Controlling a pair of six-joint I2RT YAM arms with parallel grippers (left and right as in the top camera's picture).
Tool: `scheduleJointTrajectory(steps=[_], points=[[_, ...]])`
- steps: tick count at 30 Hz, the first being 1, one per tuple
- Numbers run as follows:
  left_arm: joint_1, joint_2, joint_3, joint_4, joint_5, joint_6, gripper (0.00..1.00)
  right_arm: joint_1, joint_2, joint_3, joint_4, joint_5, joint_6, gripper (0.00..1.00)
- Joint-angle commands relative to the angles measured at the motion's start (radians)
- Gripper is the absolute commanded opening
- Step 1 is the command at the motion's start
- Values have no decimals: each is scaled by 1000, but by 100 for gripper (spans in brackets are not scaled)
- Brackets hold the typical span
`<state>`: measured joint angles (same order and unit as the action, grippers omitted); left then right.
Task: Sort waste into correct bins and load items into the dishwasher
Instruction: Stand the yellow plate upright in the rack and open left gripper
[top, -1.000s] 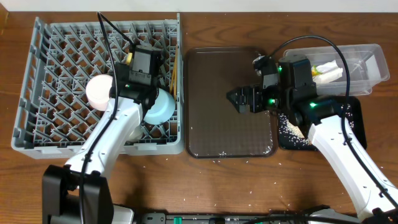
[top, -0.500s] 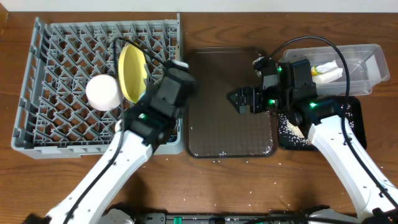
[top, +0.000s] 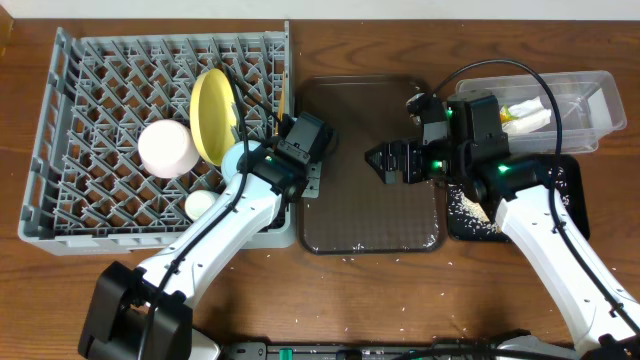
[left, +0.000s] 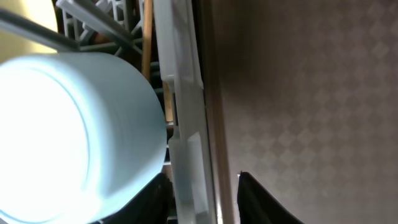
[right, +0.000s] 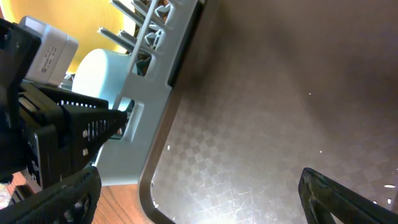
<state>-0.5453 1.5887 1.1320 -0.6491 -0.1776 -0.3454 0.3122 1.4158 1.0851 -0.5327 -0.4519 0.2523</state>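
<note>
2 grippers showed from overhead. The left gripper (top: 298, 152) hung over the right rim of the grey dish rack (top: 60, 130), which filled the far-left corner of the tabletop. The rack held an upright yellow plate (top: 210, 115), a white bowl (top: 167, 148), a light blue bowl (top: 235, 160), a small white cup (top: 200, 205) and chopsticks (top: 283, 104). The right gripper (top: 385, 160) hovered above the brown tray (top: 370, 215) at mid-table. At the far-right corner a clear tub (top: 585, 95) held the wrapper (top: 533, 120) and sachet (top: 512, 110). Nearer, by the right edge, the black tray (top: 572, 195) carried rice grains (top: 465, 208).

In the left wrist view, the left gripper (left: 200, 182) had its fingers (left: 258, 200) apart, straddling the rack wall (left: 183, 93), with the light blue bowl (left: 68, 130) and chopsticks (left: 147, 37) inside.

In the right wrist view, the right gripper (right: 199, 180) was spread wide and empty over the brown tray (right: 267, 118).
</note>
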Motion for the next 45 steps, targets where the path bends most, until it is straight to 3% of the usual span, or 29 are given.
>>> scheduleJointTrajectory(steps=[1, 6, 11, 25, 34, 35, 37, 38, 45], points=[[0, 2, -14, -7, 10, -62, 25, -10, -6, 5, -2, 0, 5, 99], [0, 29, -27, -17, 8, -90, 25, -10, -6, 5, -2, 0, 5, 99], [0, 69, -27, -40, 5, -91, 8, -8, -6, 5, -3, 0, 5, 99], [51, 22, -27, -161, -67, -90, 8, -8, -6, 5, -2, 0, 5, 99], [50, 19, -21, -76, -13, -90, 8, -8, -6, 5, -3, 0, 5, 99], [50, 14, -18, -82, -12, -90, 14, -8, -6, 5, -3, 0, 5, 99], [50, -19, 4, -119, 14, -90, 61, -8, -6, 5, -2, 0, 4, 99], [50, -53, 24, -143, 40, -90, 71, -11, -14, 6, 3, 0, -7, 99], [51, -426, 108, -184, 35, 35, 82, -88, -227, 18, 46, 120, -14, 99]])
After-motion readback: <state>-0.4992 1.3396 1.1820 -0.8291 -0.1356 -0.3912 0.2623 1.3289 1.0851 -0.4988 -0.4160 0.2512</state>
